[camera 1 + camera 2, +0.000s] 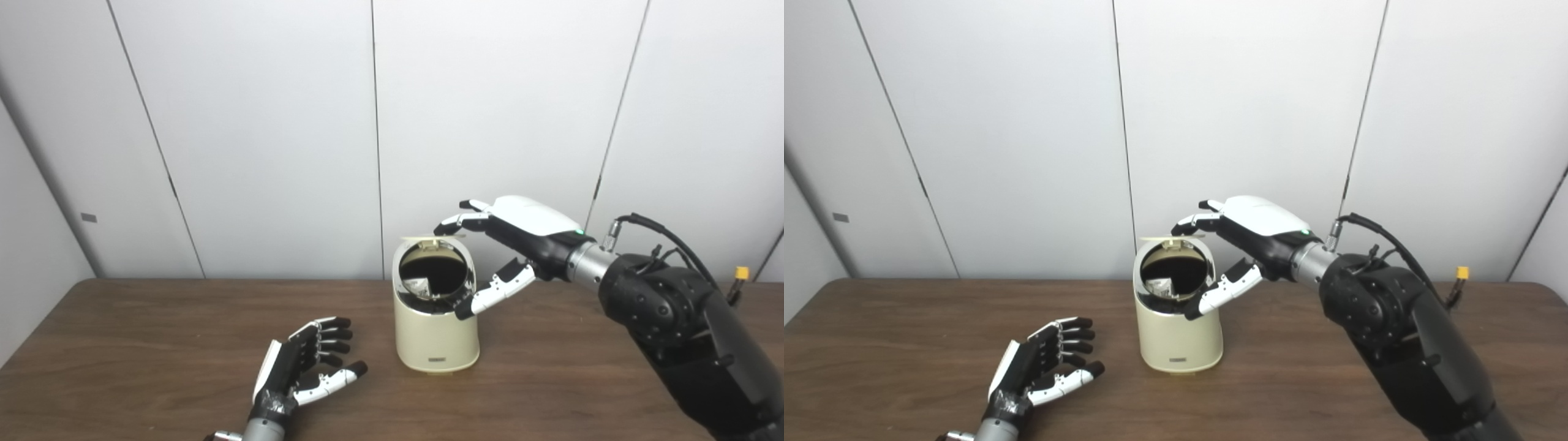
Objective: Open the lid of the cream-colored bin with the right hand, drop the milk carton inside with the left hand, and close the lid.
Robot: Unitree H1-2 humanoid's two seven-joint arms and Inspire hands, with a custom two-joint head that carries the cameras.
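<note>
Carton [419, 285] inside open bin [436, 334], right hand [511, 245] fingers [1189, 224] at lid [1168, 238], left hand [306, 361] empty

Cream bin [436, 334] upright, lid [429, 237] raised; carton [419, 286] inside

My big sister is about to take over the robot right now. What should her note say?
Left hand: open and empty, resting low over the table.
Right hand: fingertips at the raised lid of the cream bin, thumb by the rim, holding nothing.
Milk carton: something pale lies inside the open bin, probably the carton.
Done: lid opened, carton seemingly dropped in.
Left: close the lid.
</note>
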